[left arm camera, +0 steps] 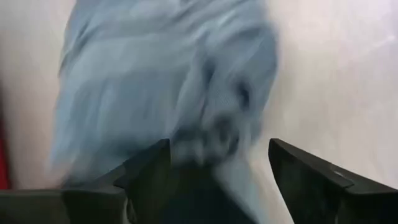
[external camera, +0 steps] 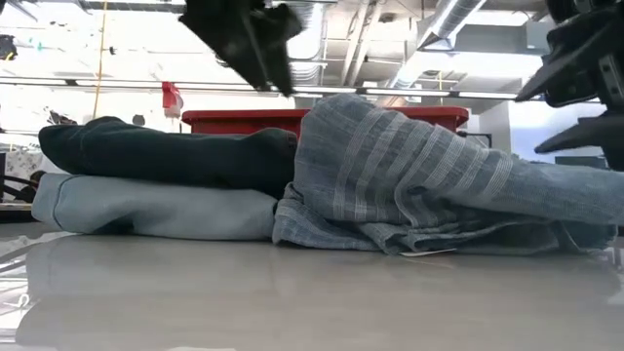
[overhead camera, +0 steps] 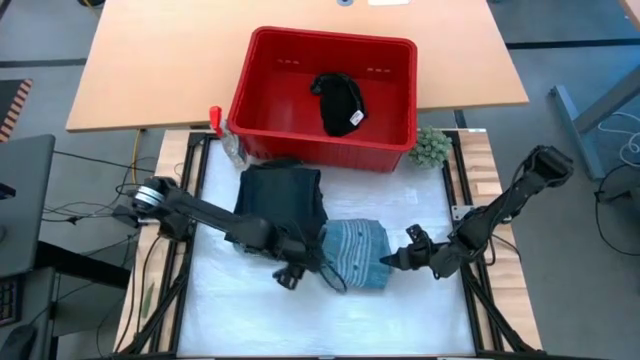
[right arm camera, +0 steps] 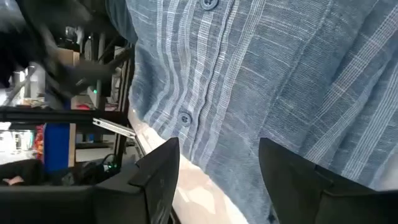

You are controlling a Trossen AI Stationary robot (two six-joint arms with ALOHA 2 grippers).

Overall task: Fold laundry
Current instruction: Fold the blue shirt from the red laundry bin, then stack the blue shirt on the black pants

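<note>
from my seat the left wrist view is smeared: the striped shirt (left arm camera: 168, 81) is only a pale blue blur there, and i can't read its weave or edges. in the low view the red basket (external camera: 244, 119) shows just a strip of rim; the shirt and the dark navy garment (external camera: 156, 151) hide the rest. the light blue garment (external camera: 146, 210) is mostly buried under the navy one. both arms are cut off by the top edge there. the black garment (overhead camera: 338, 103) has a white tag i can't read.
</note>
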